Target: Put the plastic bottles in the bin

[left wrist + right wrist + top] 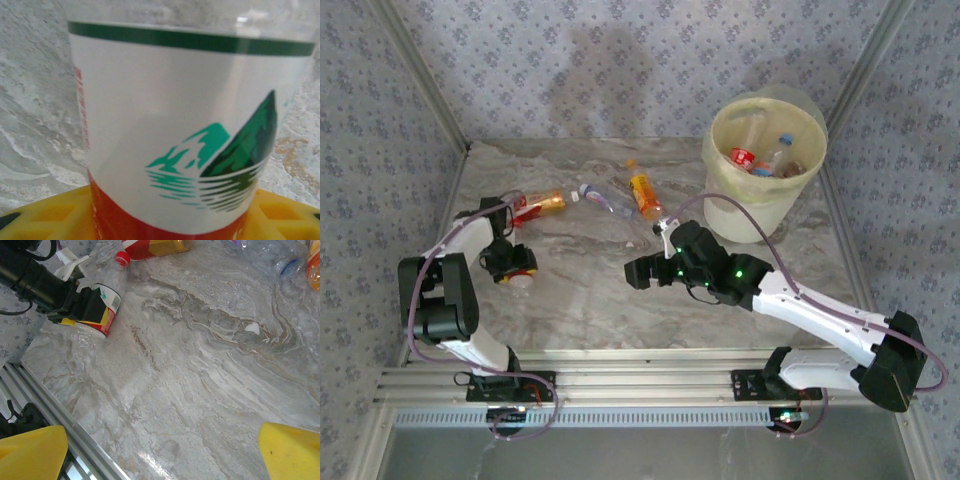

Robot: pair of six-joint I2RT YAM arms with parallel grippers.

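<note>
Marble table (590, 295) carries white bin (745, 215) holding several plastic bottles (775, 155).

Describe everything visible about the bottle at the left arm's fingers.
The clear bottle is thin transparent plastic, seemingly empty, with a white label bearing a green mountain logo, a green stripe and a red band. It lies on its side on the marbled table near its left edge. The left gripper has its yellow fingers pressed on either side of the label.
</note>
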